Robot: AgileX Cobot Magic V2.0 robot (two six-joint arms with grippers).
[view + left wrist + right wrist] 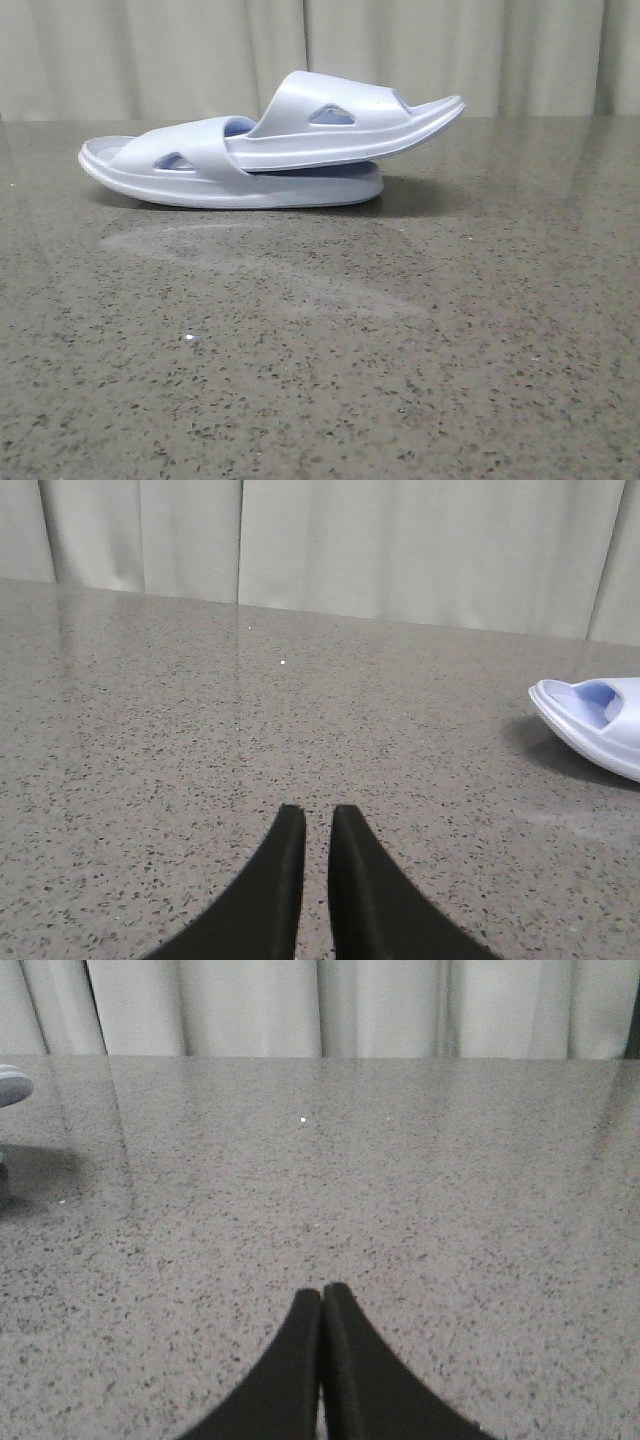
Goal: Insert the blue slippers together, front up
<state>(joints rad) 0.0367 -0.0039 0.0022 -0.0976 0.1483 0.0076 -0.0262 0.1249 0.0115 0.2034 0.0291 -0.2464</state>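
Slippers (270, 150) sit nested at the far side of the desk (320, 350), close to the curtain (200, 50), a little left of centre in my front view. Lower slipper (200, 175) lies flat on its sole. Upper slipper (340, 125) has one end pushed under the lower one's strap; its other end points right, tilted up and clear of the desk, overhanging the lower sole. Both show their triangular side cut-outs toward me. A faint pale smear marks the desk just in front of the pair. My left tool (317, 825) hangs over bare desk, its black fingers nearly together with only a thin slit between the tips, pinching nothing; one rounded end of a slipper (595, 720) shows at the edge of that wrist view, well apart from the tool. My right tool (322, 1300) is pressed fully together, tips touching, holding nothing, also over bare desk; a sliver of slipper (12, 1085) shows at the frame edge, far off. Neither arm appears in the front view.
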